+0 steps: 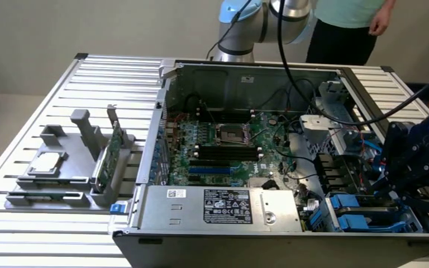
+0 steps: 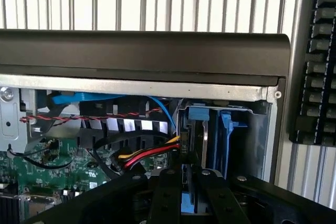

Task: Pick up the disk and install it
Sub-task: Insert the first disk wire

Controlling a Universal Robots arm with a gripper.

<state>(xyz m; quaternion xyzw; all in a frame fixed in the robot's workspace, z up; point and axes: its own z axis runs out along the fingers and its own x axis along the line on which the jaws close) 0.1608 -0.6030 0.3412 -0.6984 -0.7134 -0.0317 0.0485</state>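
Two things matter to us here: alignment and a firm grip. We see the gripper (image 2: pixel 189 200) with its jaws drawn close on the disk (image 2: pixel 202 137). The disk stands on edge with its blue rails showing, at the mouth of the drive bay (image 2: pixel 252 129) in a corner of the open computer case (image 1: pixel 244 84) on the tabletop (image 1: pixel 103 72). We judge the install under way and the disk not yet seated. We would hold the disk square to the bay walls, press straight along the slot, and mind the red and yellow cables (image 2: pixel 149 153) just beside it, which could snag.
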